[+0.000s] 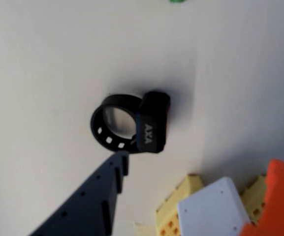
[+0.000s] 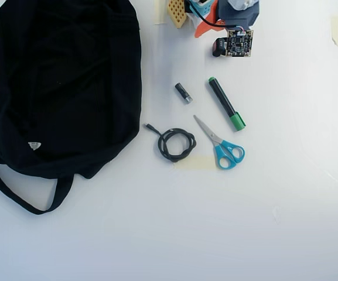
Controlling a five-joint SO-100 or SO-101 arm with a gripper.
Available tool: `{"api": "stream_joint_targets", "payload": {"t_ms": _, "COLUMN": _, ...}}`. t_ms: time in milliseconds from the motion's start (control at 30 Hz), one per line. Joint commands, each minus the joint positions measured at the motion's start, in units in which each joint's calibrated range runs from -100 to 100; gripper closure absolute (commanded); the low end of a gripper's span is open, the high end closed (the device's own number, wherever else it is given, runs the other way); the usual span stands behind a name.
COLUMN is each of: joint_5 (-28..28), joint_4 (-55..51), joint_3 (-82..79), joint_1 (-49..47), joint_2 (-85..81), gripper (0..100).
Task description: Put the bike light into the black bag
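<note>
The small chunky black bike light (image 1: pixel 151 123) with its looped rubber strap ring lies on the plain white table (image 1: pixel 43 64), and white lettering shows on its body in the wrist view. From overhead you only catch a black bit of it (image 2: pixel 218 47) poking out just left of the arm's wrist board, right up at the top edge of the table (image 2: pixel 215 222). The gripper (image 1: pixel 123 158) shows one dark navy finger (image 1: pixel 90 201) coming in from the bottom, tip just below the strap ring, close but I can't say touching. The other finger, orange, is in the picture at the lower right, well apart from it, so the pincer is spread. The big soft black fabric bag (image 2: pixel 63 82) with the long strap and little white tag fills the left side overhead, well apart from the light. Between them and lower: a small black-and-silver cylinder (image 2: pixel 183 92), a green-capped black marker (image 2: pixel 226 104), teal-handled scissors (image 2: pixel 221 146) and a coiled black cable (image 2: pixel 174 143).
</note>
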State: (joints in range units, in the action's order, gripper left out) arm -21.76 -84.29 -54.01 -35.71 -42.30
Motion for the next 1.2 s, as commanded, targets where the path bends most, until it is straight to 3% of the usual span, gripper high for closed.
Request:
{"api": "stream_joint_targets", "payload": {"t_ms": 0, "joint_5": -0.6, "joint_4": 3.6, "joint_3": -2.2, "joint_1": 0.3, "joint_2": 0.0, "gripper": 64}}
{"api": "stream_joint_targets", "payload": {"t_ms": 700, "joint_5": -0.6, "joint_4": 18.9, "joint_3": -15.4, "joint_1": -0.3, "joint_2": 0.0, "gripper": 64}}
{"api": "stream_joint_targets", "payload": {"t_ms": 1167, "joint_5": -0.6, "joint_4": 20.4, "joint_3": -17.4, "joint_1": -1.1, "joint_2": 0.0, "gripper": 65}}
